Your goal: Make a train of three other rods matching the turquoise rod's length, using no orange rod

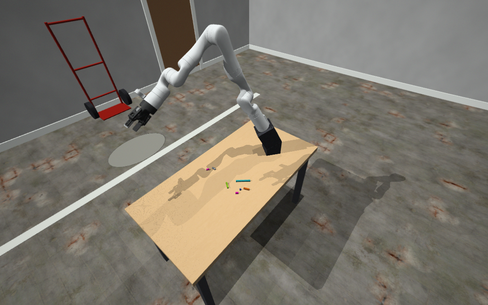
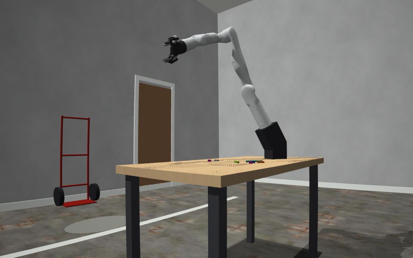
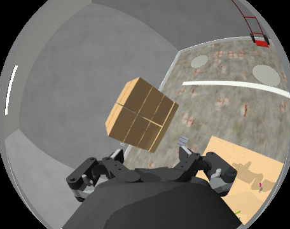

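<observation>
7 rods lie scattered, no train built.
The gripper (image 1: pixel 131 126) (image 2: pixel 165 52) (image 3: pixel 151 154) is spread, high above the surface (image 1: pixel 185 242) (image 2: pixel 169 173) (image 3: pixel 221 149); fetching the magenta rod (image 1: pixel 207 169) (image 2: pixel 209 160) (image 3: pixel 260 184) could knock the nearby grey rod (image 1: pixel 214 168) (image 2: pixel 216 160) (image 3: pixel 261 189).

Top looks steeply down — exterior, level; both face the table (image 1: pixel 207 227) (image 2: pixel 175 175).
</observation>
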Controlling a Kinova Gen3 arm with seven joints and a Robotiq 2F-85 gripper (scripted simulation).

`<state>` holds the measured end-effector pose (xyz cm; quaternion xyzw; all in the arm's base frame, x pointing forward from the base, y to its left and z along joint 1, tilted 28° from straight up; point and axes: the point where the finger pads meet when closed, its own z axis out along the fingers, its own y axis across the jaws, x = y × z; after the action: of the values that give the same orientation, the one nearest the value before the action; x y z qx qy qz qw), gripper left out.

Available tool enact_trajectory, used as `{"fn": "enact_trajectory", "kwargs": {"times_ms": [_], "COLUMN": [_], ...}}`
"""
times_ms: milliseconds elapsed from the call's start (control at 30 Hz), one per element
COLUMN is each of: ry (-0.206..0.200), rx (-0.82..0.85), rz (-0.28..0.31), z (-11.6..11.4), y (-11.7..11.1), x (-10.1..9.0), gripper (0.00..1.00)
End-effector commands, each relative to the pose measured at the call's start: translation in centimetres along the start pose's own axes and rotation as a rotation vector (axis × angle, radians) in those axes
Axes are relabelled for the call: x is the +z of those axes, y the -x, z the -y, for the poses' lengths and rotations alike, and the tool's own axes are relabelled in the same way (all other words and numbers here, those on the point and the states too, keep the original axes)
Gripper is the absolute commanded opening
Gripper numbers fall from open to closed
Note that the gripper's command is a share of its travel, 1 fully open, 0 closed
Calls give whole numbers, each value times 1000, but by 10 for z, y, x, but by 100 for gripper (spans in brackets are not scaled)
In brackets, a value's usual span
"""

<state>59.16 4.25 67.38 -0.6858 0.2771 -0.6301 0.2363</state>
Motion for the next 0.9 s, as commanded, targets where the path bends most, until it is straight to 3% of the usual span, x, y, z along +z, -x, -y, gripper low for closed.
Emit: {"fn": "enact_trajectory", "kwargs": {"times_ms": [0,300,333,867], "ry": [9,9,43,43], "rx": [4,4,-17,-17], "rz": [-7,-7,7,7], "z": [-6,-6,-29,-29], "y": [-4,-4,1,1], "x": [2,2,8,8], "gripper": [100,100,100,100]}}
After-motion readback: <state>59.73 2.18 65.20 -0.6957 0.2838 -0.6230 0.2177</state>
